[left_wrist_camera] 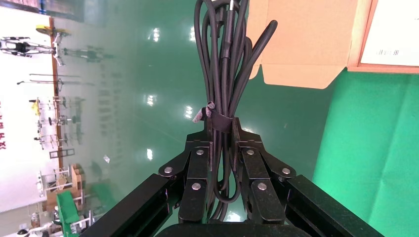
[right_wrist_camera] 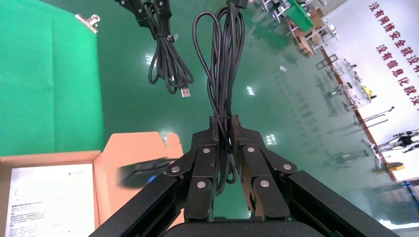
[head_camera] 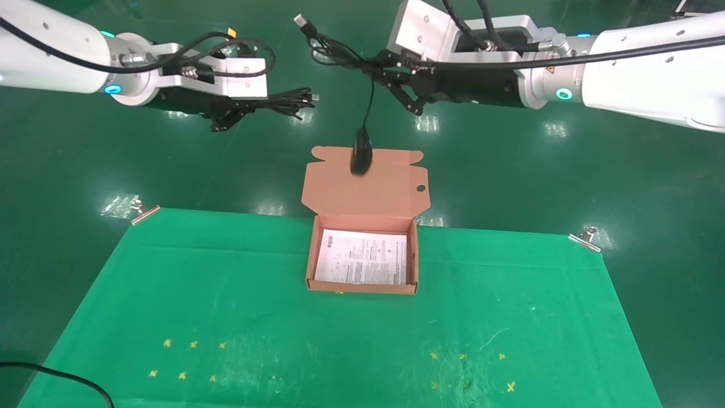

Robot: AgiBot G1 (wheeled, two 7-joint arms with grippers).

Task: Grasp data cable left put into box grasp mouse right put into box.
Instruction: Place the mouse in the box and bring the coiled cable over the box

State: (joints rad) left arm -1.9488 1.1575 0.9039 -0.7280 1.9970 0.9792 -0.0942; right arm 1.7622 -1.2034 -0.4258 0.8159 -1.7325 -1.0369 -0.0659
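My left gripper (head_camera: 244, 109) is shut on the data cable (head_camera: 289, 102), a tied black bundle held high to the left of and beyond the box. In the left wrist view the jaws (left_wrist_camera: 221, 126) clamp the bundle (left_wrist_camera: 222, 59) at its tie. My right gripper (head_camera: 378, 69) is shut on the mouse's bunched cord (right_wrist_camera: 222, 69), high beyond the box. The black mouse (head_camera: 361, 153) hangs by its cord in front of the upright lid (head_camera: 391, 187). It shows blurred in the right wrist view (right_wrist_camera: 141, 173). The open box (head_camera: 362, 286) sits on the cloth with a white sheet (head_camera: 362, 258) inside.
A green cloth (head_camera: 226, 317) covers the table, held by metal clips at the far left (head_camera: 144, 214) and far right (head_camera: 586, 238) corners. Yellow cross marks (head_camera: 187, 360) lie near the front. A black cable (head_camera: 62, 377) crosses the front left corner.
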